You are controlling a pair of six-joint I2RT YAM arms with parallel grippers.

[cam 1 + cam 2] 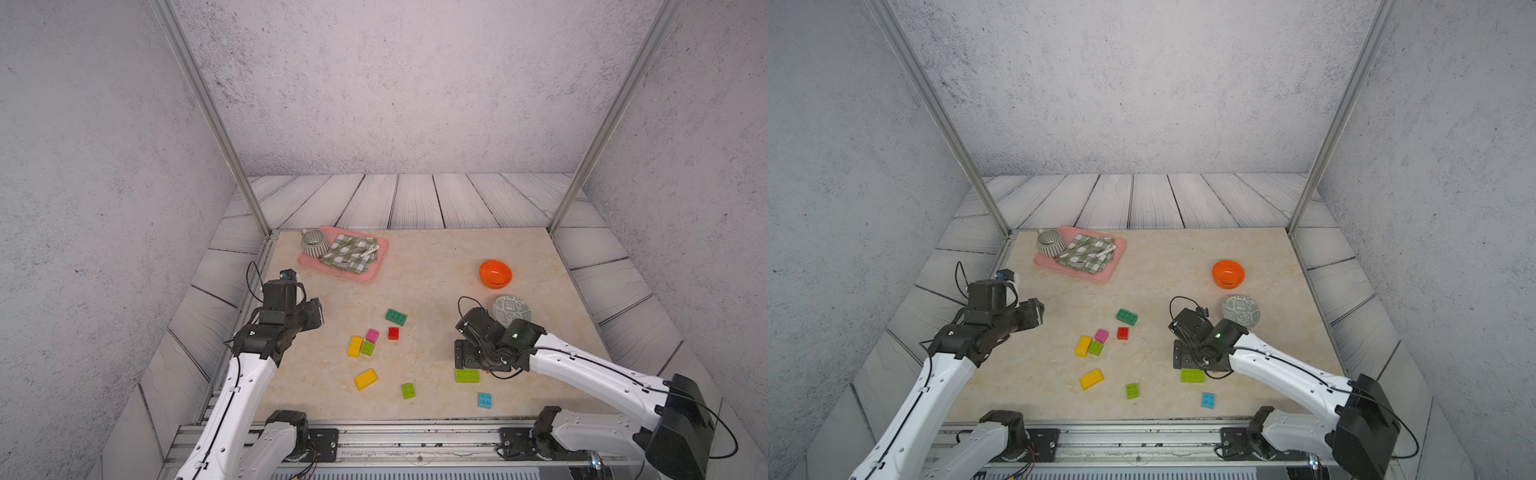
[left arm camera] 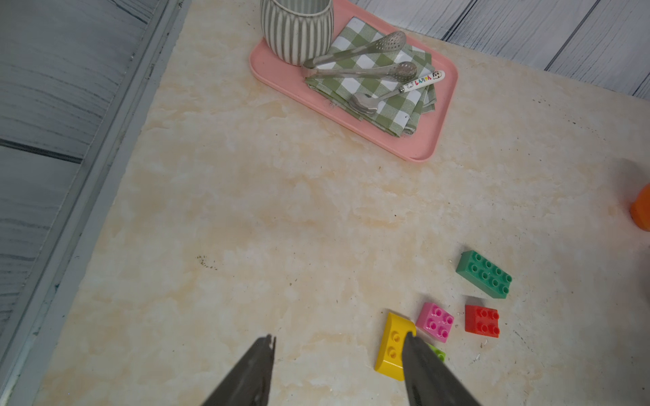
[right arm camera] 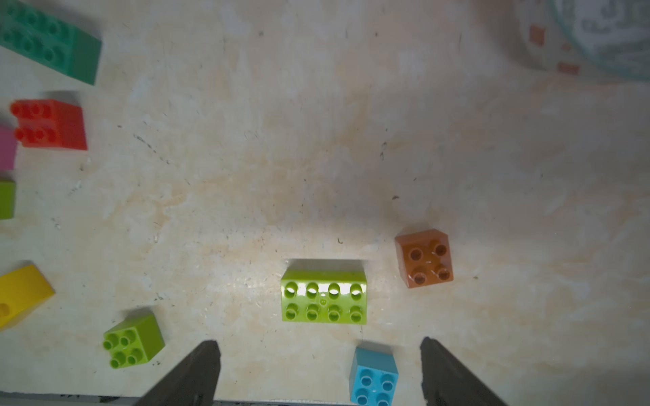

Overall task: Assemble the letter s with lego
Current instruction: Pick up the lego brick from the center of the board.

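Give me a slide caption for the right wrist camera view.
Open right gripper poised above the tabletop, with lime oblong brick, brown brick and blue brick lying apart.

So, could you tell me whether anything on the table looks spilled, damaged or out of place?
Nothing stands out. The lego bricks lie loose and scattered at mixed angles, none stacked yet. The pink tray with its checked cloth looks tidy, and the orange bowl sits upright.

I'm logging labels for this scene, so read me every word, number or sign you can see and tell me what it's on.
On the spoon handle: coloured lettering beside small cartoon faces, too small and blurred to read for certain.
Nothing else in any view carries words, numbers or signs.
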